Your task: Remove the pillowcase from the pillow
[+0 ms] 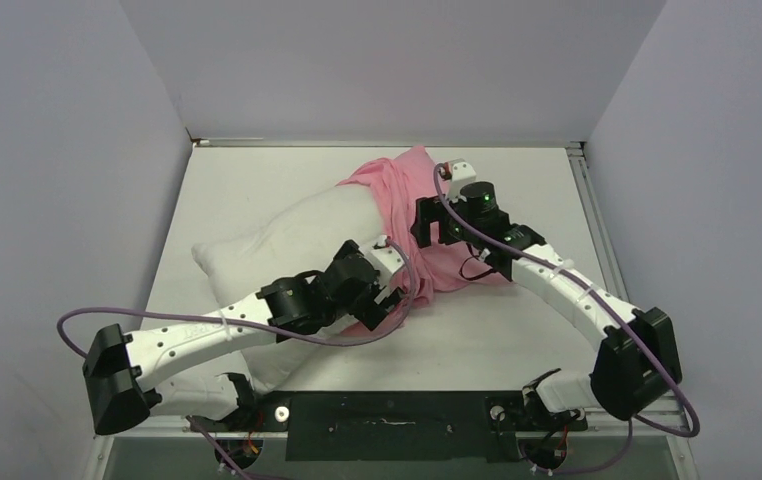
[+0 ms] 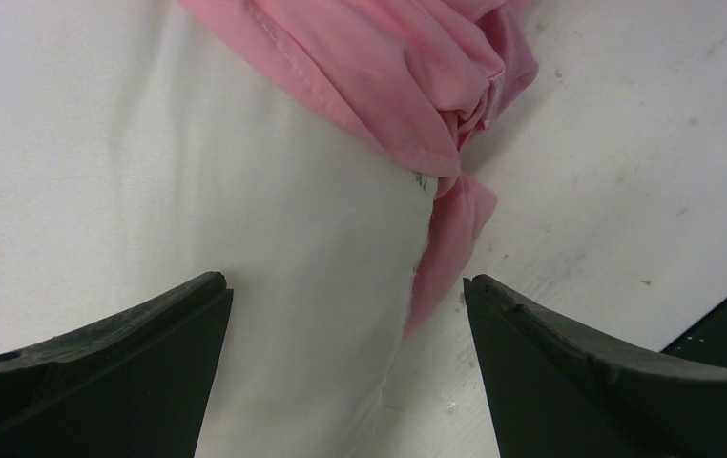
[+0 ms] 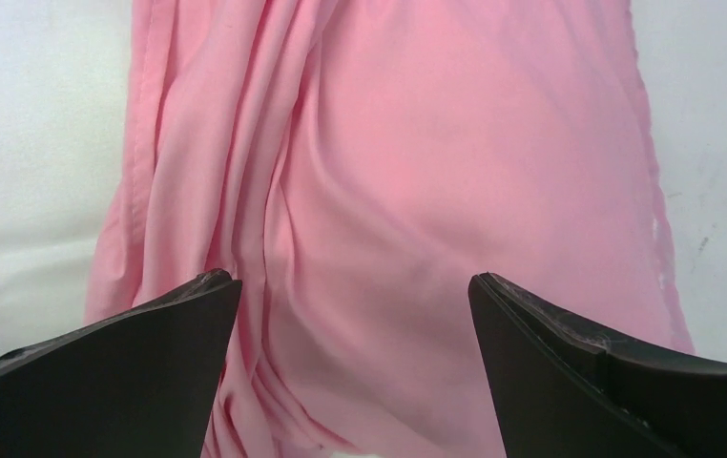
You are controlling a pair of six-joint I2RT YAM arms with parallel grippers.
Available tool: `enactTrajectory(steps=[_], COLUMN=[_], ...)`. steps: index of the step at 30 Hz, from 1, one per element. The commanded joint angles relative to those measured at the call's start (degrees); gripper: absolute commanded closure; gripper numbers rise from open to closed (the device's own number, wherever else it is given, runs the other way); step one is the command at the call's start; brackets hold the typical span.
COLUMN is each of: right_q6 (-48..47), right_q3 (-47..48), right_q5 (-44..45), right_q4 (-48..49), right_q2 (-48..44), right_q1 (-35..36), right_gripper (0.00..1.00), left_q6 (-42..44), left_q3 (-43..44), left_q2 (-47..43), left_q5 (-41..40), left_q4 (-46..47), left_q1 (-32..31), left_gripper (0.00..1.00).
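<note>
Currently the pillow (image 1: 287, 235) runs near-left to far-right, with the pillowcase (image 1: 402, 190) bunched over its far-right end. Both my claws are wide open and empty: right gripper (image 3: 352, 278) above the pink, left gripper (image 2: 342, 280) over white, hem just beyond.

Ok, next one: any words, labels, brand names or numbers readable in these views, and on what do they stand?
None readable.
The only candidate is a tiny dark mark on the pillow, right at the hem of the pillowcase in the left wrist view: too small and blurred to tell whether it is lettering.
</note>
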Motion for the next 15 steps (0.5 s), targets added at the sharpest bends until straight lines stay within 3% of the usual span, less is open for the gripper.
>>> enactTrajectory(steps=[1,10,13,15], right_q6=[0.41,1.48,1.4,1.66], right_q3=[-3.17,-10.86,-13.58,-15.36], right_q5=[3.63,-0.54,-5.27,-8.44], right_q4=[-1.63,-8.3,-8.37,-7.33], right_q2=[-8.31,-18.01,-19.29,-19.24], right_q1=[0.28,0.53,0.62,0.81], right_gripper=[0.07,0.08,0.08,0.08], left_q6=[0.41,-3.72,-4.43,-4.64], left_q3=[1.11,-0.09,-0.56,-0.97], left_q2=[4.53,11.44,12.19,11.99], left_q5=[-5.96,-12.04,-10.49,-8.44], left_q4=[1.82,4.11,5.37,6.4], left_q1=[-0.54,1.87,3.74,5.19], left_gripper=[0.03,0.05,0.15,0.29])
